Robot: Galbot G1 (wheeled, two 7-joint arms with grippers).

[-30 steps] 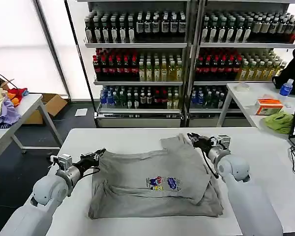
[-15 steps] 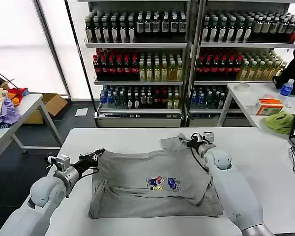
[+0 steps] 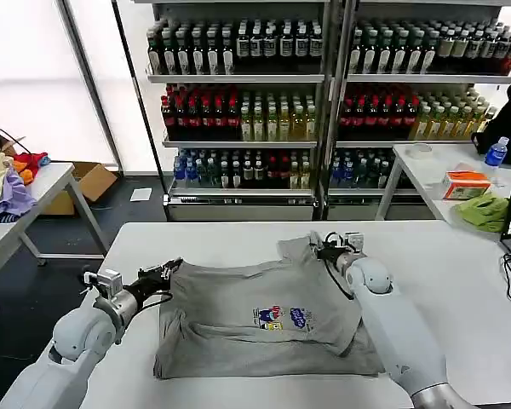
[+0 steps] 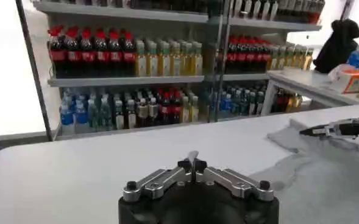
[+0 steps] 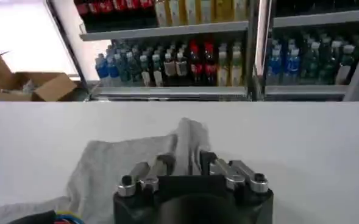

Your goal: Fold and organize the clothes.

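On the white worktop (image 3: 238,239) I see the grey shirt (image 3: 264,319) lying partly folded; my left gripper (image 3: 172,267) is pinched closed on its left edge, my right gripper (image 3: 321,248) clamped on its far sleeve

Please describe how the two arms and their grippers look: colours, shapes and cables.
Both arms have smooth, rounded light grey shells. Near each wrist sits a small silver-grey box, with thin black cables running forward. The left gripper and right gripper are black, with slim dark fingers. In the wrist views, silver metal linkage bars with black bolts sit on a black body.
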